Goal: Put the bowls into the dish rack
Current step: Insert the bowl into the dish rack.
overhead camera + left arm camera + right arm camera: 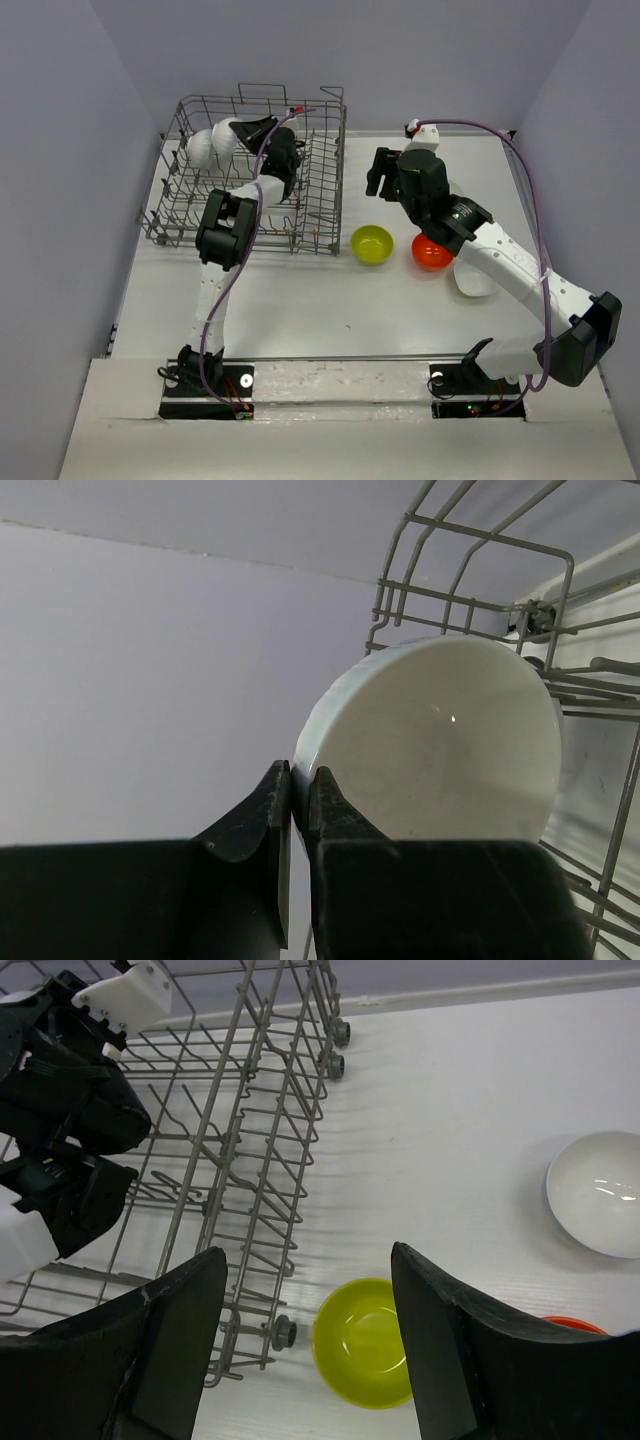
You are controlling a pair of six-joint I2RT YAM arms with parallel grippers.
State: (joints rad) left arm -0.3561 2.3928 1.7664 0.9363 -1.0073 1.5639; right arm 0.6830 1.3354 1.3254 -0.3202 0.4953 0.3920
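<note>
Lavender walls around a white worktop (pixel 300 310).

Left tool (pixel 300 780): fingers nearly together, clamped on the rim of a pale bowl (pixel 440 740). The rim edge sits pinched between the two black pads. The bowl stands on edge, hollow side facing the wrist camera, right ahead of the fingertips. From above, left tool (pixel 248 133) and pale bowl (pixel 212 145) are both inside the dish rack (pixel 180 215), bowl at the rack's far left corner. Rack wires show just past the bowl and along its right side in the wrist view (pixel 470 605). Cannot tell whether the bowl touches the tines.

Right tool (pixel 308 1255): fingers wide apart, gripping nothing. It hangs above the worktop, touching no bowl. From above, right tool (pixel 378 172) is just off the rack's right side. Rack side wall (pixel 270 1160) shows between the fingers, beside the left one, in the wrist view. A yellow-green bowl (pixel 365 1340) sits upright on the worktop, seen between the fingers, just beside the rack's corner (pixel 372 244). Right of that, partly under the right arm, an orange bowl (pixel 432 252). Beside it, further right, a white bowl (pixel 475 280), upright, also on the worktop (pixel 598 1190). All three are outside the rack.
</note>
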